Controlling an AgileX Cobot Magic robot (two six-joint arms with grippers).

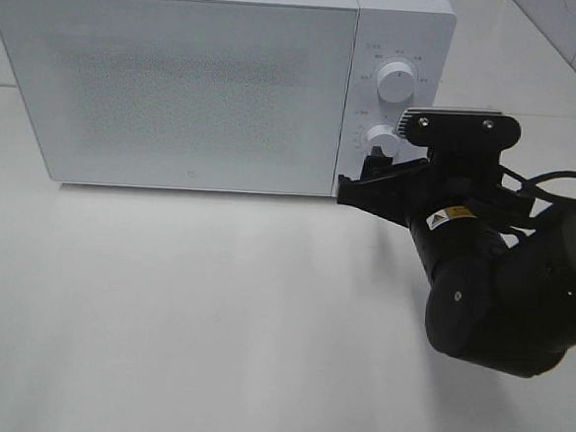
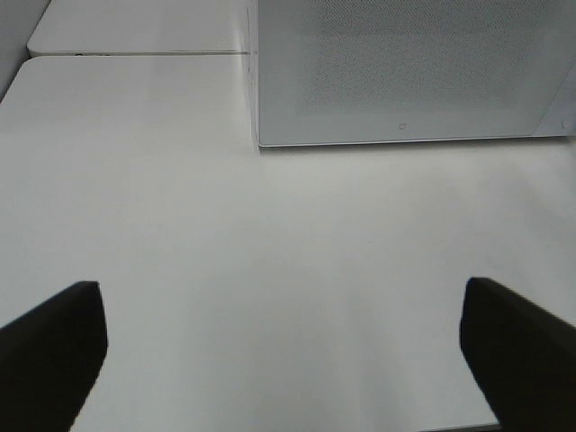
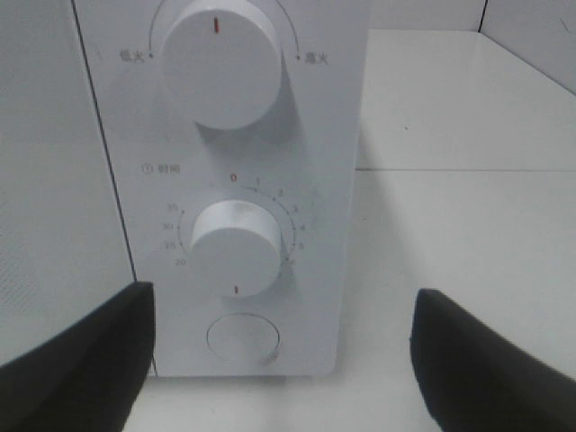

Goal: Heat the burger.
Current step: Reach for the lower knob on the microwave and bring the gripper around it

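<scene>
Our right gripper [image 1: 365, 182] is hovering just in front of the control panel of the microwave [image 1: 208, 82], with its jaws standing apart and nothing between them. In the right wrist view we are facing the timer knob [image 3: 236, 247] from a little below it, and the round button [image 3: 243, 337] is sitting directly ahead.

We are judging that height as the main risk. If we are pushing forward from here, we are likely to be pressing that button, probably the door release, rather than catching the knob. Closing off-centre on the smooth white knob is another worry, since the fingers [image 3: 81, 360] could be slipping round it instead of turning it. A hard shove could also be sliding the whole oven back across the table [image 1: 212, 319].

We are not seeing the burger in any view. The door [image 2: 405, 72] is shut and frosted, so we cannot tell whether it is inside, and we would be wasting the timer on an empty oven.

Our right arm is reaching in from the right side, with the wrist roughly level and pointing at the panel. Our left gripper [image 2: 279, 297] is hanging wide open and empty over bare table, facing the door from well back.
</scene>
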